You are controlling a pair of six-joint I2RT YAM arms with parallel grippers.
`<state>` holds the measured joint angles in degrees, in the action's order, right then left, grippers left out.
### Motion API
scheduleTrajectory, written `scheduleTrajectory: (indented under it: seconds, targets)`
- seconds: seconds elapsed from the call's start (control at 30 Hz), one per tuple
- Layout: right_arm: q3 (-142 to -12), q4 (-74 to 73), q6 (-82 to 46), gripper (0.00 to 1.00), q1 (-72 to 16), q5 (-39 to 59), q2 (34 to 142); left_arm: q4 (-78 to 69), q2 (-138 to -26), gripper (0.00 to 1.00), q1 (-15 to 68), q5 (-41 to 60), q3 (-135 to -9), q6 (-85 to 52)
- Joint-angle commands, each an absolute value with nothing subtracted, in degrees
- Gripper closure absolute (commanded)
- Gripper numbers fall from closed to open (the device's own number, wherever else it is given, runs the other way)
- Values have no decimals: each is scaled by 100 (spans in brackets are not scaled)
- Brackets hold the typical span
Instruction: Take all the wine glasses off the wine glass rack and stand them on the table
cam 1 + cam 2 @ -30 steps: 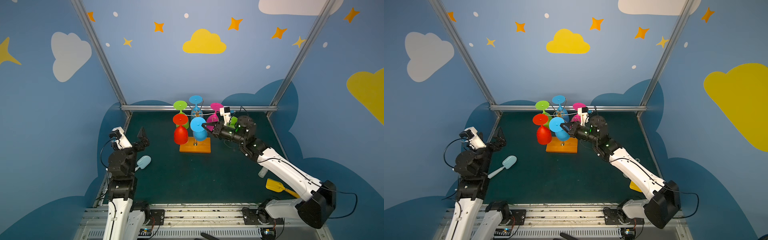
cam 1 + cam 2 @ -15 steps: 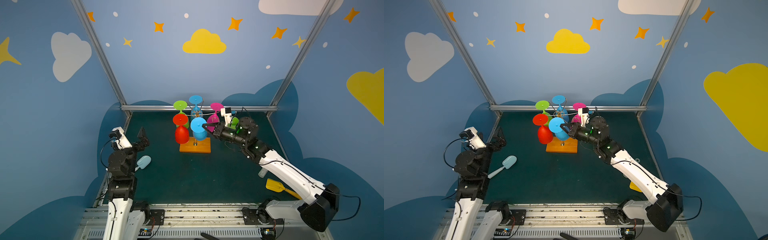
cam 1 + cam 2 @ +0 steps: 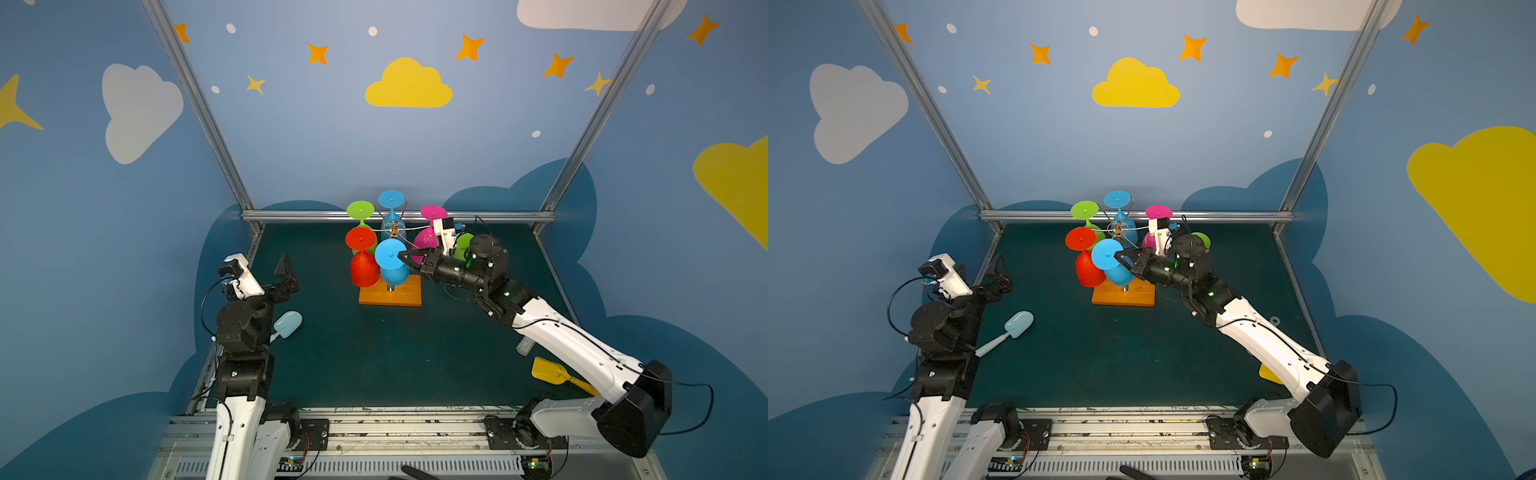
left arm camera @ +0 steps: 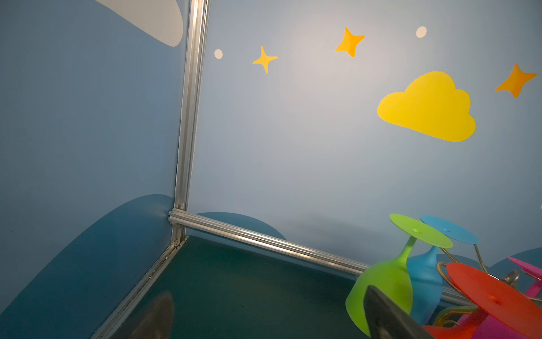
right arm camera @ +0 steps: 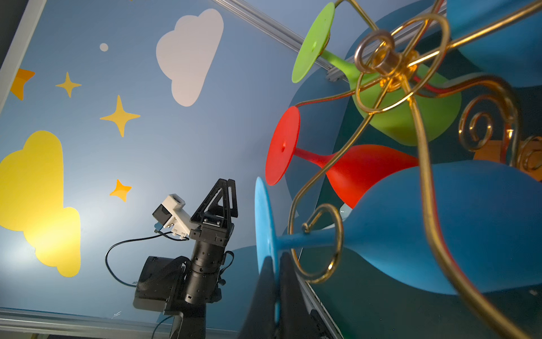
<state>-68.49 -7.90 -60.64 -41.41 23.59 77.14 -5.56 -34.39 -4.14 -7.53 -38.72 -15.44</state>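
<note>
Grip first: the right claw (image 3: 405,257) is pinched shut on the thin rim of the round foot of the blue wine glass (image 3: 392,272). The right wrist view shows its two black fingers (image 5: 264,293) pressed on both sides of that foot. The glass hangs upside down at the front of the wine glass rack (image 3: 388,296), foot up and bowl down, leaning a little. Its long line runs from the claw down toward the rack's orange wood bottom. Its stem sits inside a gold curl (image 5: 341,237) of the rack, and that is the thing to watch. The glass likely has to slide sideways out of the curl's open end before it can come away. The claw reaches in from the robot's right side, and the glass's foot is between its tips. A red glass (image 3: 364,270) hangs just beside the blue one; they may be touching, but it is hard to tell from here. The left claw (image 3: 286,276) is spread wide, holds nothing, and sits well apart near the left wall. The right arm is by far the nearer one.
</note>
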Motion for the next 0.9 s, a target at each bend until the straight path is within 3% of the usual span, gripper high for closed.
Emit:
scheduleTrajectory:
  seconds: [0.0,0.87]
  targets:
    - [-7127,-992,-6178,100,-4157,2477,7790,-562,-3393,1,-453,-787,-3814,-1519]
    - [-6630,-2306,-7727,100,-3824,2877,8036,-562,-3385,1,-453,-809,-3813,-1511]
